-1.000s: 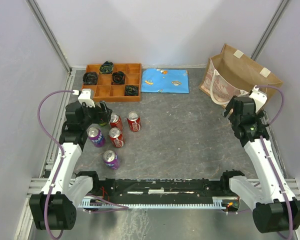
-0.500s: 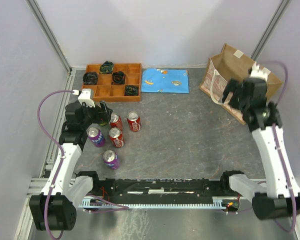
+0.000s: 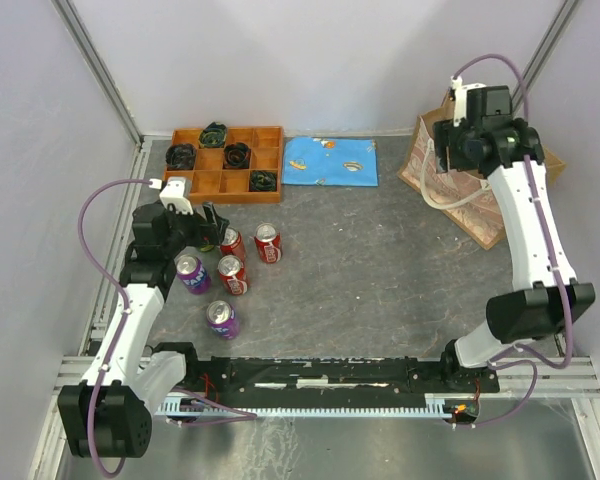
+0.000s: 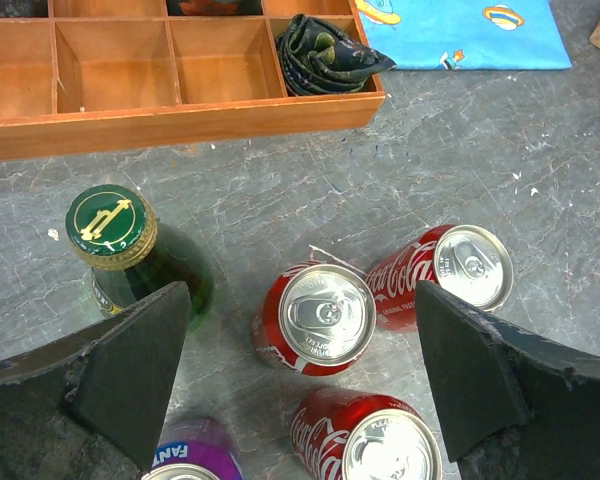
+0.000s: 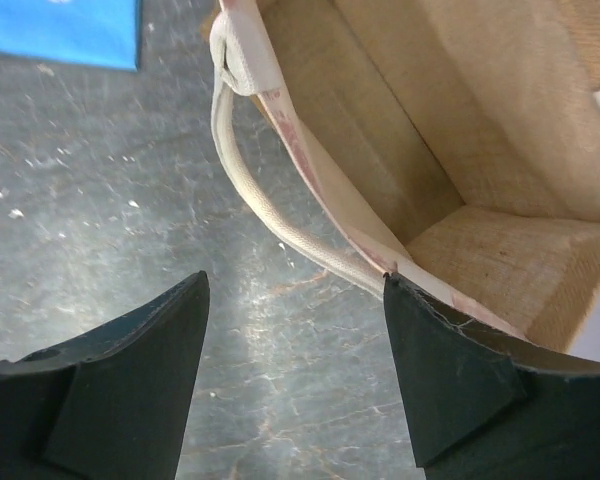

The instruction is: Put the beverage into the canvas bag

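Bright, even overhead light, diffuse, no hard shadows. Top view sharp; pale walls (image 3: 310, 60) slightly washed out, cans (image 3: 232, 273) throw only short soft shadows on the grey table (image 3: 380, 260). Left wrist view crisp, small glare spots on the silver lids (image 4: 327, 313) and the bottle cap (image 4: 107, 222); left fingers (image 4: 130, 380) dark, a bit soft. Right wrist view softer overall, tabletop slightly smeared; canvas bag (image 5: 400, 130) interior well lit, right fingers (image 5: 120, 390) near-black, low detail. Mild wide-angle bending at wrist-view edges.

Tan canvas bag (image 5: 410, 120), red cans (image 4: 327, 315), blue cloth (image 3: 330, 160)
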